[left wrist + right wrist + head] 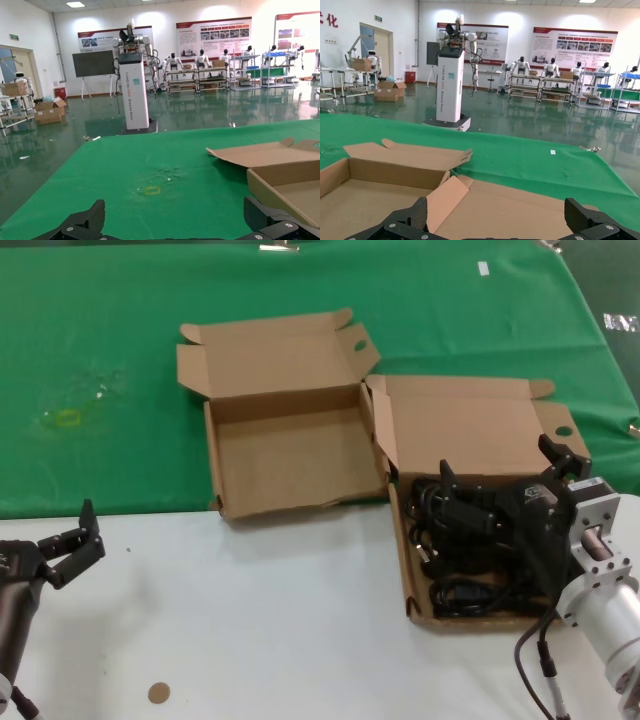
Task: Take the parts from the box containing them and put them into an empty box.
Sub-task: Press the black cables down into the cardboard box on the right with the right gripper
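Right claw (497,483) hung open over my power cords (462,550) at four o'clock; left claw (72,545) idled open at eight.

I see two boxes of matt brown corrugated cardboard, the empty box (285,455) and the full box (470,430), on green cloth (120,330) and a smooth white tabletop (250,620). The power cords (470,590) look rubbery black; my right gripper (500,472) is matt black plastic on a brushed metal wrist
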Robot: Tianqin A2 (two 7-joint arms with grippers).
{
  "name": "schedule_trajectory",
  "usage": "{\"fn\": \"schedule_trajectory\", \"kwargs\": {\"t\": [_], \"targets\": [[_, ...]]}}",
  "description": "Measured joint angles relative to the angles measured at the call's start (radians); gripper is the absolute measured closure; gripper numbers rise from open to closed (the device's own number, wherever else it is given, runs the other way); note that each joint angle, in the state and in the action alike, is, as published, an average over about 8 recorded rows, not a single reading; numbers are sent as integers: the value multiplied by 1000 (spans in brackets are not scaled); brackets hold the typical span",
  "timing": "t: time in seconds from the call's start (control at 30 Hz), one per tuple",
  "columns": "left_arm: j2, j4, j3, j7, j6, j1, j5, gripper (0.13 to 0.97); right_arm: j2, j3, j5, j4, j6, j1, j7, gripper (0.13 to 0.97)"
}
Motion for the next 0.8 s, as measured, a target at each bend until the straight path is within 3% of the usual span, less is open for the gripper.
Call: {"fn": "schedule_trajectory", "kwargs": {"t": [0.8], "targets": [[0, 0, 0, 0, 0, 0, 0, 132, 0, 0, 0, 0, 0, 0, 0, 129]]}}
